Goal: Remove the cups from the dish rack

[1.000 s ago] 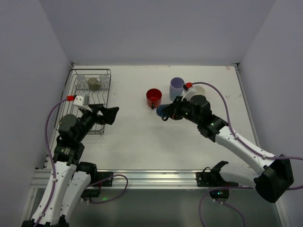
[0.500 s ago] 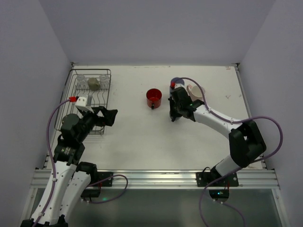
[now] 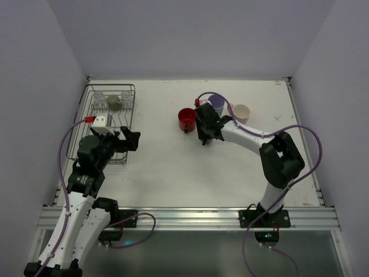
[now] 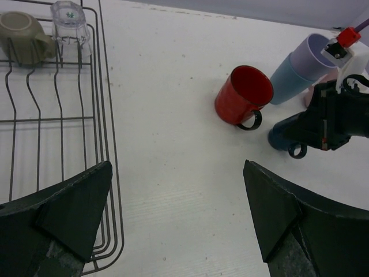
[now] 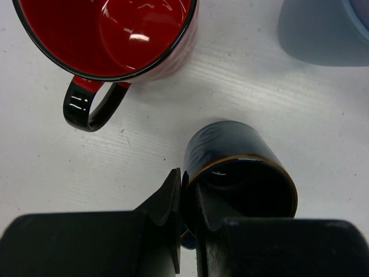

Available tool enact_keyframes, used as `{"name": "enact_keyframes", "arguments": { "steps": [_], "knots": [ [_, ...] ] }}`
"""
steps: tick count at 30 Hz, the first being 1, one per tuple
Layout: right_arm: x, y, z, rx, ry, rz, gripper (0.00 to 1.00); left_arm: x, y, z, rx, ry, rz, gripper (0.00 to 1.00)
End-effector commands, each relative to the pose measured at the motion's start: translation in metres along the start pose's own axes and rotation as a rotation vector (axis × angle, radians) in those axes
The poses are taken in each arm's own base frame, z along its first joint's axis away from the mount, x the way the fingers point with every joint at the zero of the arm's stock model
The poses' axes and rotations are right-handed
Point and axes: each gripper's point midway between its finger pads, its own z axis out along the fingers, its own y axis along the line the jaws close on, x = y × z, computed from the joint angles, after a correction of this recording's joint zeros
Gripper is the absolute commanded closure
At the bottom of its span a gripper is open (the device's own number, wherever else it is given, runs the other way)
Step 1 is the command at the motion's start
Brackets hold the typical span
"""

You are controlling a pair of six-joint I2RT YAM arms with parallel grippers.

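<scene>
One blue cup (image 4: 283, 134): level it, then let go

Top view: right end effector (image 3: 204, 130) had swung left since a second earlier, to just beside the red mug (image 3: 187, 119); left end effector (image 3: 131, 139) hung spread by the rack (image 3: 110, 85). Left wrist: cup tilted, near the mug's handle. Right wrist: fingers (image 5: 164, 199) pinched its rim.

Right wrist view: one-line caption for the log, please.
Right gripper pinches the rim of the dark blue cup, red mug close beside it.

Top view looks down from behind; both wrist views share the red mug (image 4: 242, 95).
</scene>
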Motion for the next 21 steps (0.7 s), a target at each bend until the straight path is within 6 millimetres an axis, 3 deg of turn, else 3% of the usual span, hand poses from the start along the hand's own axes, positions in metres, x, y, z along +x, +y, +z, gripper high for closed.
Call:
{"name": "enact_keyframes", "arguments": {
  "steps": [1, 6, 8, 13, 14, 16, 17, 19, 21],
  "knots": [
    [-0.029, 0.010, -0.011, -0.014, -0.075, -0.024, 0.92, -0.007, 0.016, 0.001, -0.092, -0.015, 0.037, 0.00],
    [-0.034, 0.018, -0.025, -0.075, -0.086, -0.042, 0.70, -0.012, 0.039, -0.001, -0.227, -0.036, 0.036, 0.00],
    [-0.034, 0.022, -0.031, -0.102, -0.079, -0.046, 0.67, -0.012, 0.043, 0.002, -0.252, -0.022, 0.027, 0.00],
    [-0.048, 0.026, -0.066, -0.162, -0.157, -0.035, 0.49, -0.020, 0.045, 0.014, -0.289, 0.011, -0.012, 0.00],
    [-0.047, 0.026, -0.072, -0.175, -0.162, -0.032, 0.48, -0.035, 0.042, 0.016, -0.288, -0.021, -0.017, 0.00],
    [-0.056, 0.033, -0.099, -0.240, -0.223, -0.012, 0.47, -0.042, 0.047, 0.027, -0.325, -0.018, -0.030, 0.00],
    [-0.050, 0.032, -0.102, -0.253, -0.226, -0.009, 0.46, -0.058, 0.044, 0.030, -0.330, -0.042, -0.040, 0.02],
    [-0.057, 0.036, -0.127, -0.307, -0.291, 0.009, 0.46, -0.058, 0.049, 0.048, -0.354, -0.010, -0.051, 0.03],
    [-0.051, 0.036, -0.135, -0.333, -0.322, 0.024, 0.46, -0.076, 0.052, 0.061, -0.379, -0.033, -0.061, 0.04]
  ]
}}
